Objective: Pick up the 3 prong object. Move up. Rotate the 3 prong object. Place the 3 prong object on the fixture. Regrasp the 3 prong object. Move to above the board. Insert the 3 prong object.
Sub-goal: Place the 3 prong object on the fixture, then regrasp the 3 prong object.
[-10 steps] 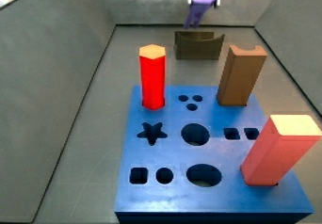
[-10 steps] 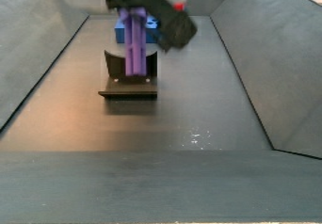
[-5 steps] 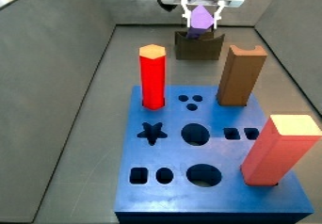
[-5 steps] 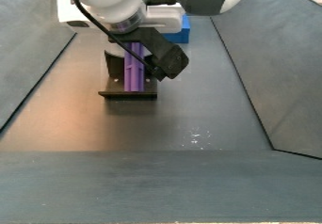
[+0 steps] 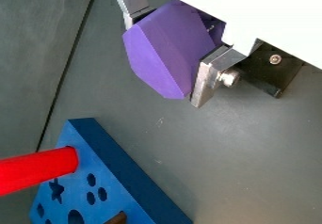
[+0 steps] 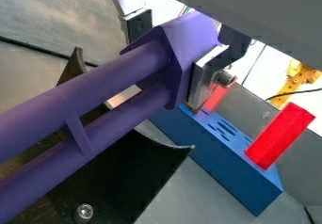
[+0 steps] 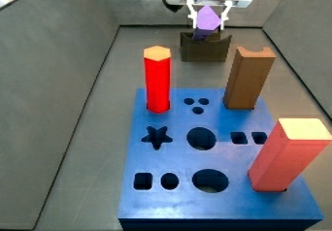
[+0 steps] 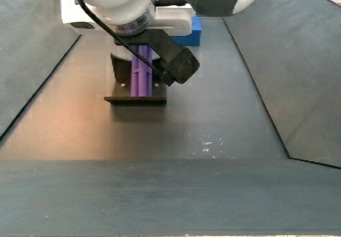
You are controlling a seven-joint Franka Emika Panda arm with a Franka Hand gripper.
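The 3 prong object (image 8: 142, 72) is a long purple peg. It lies tilted in the notch of the fixture (image 8: 135, 98), a dark block near the back wall (image 7: 204, 49). My gripper (image 7: 208, 17) is above the fixture and shut on the peg's upper, thick end. In both wrist views the silver fingers (image 5: 208, 75) press on the two sides of that purple end (image 6: 170, 49), and the peg's shaft (image 6: 88, 105) runs down over the fixture (image 6: 126, 176). The blue board (image 7: 220, 172) lies in front of the fixture.
On the board stand a red hexagonal peg (image 7: 157, 78), a brown rectangular block (image 7: 247, 77) and a salmon block (image 7: 288, 154). Grey walls (image 7: 65, 70) close in the floor on both sides. The arm (image 8: 134, 2) hangs over the fixture.
Over the first half second the gripper came down with the purple peg onto the fixture. Since then nothing has moved.
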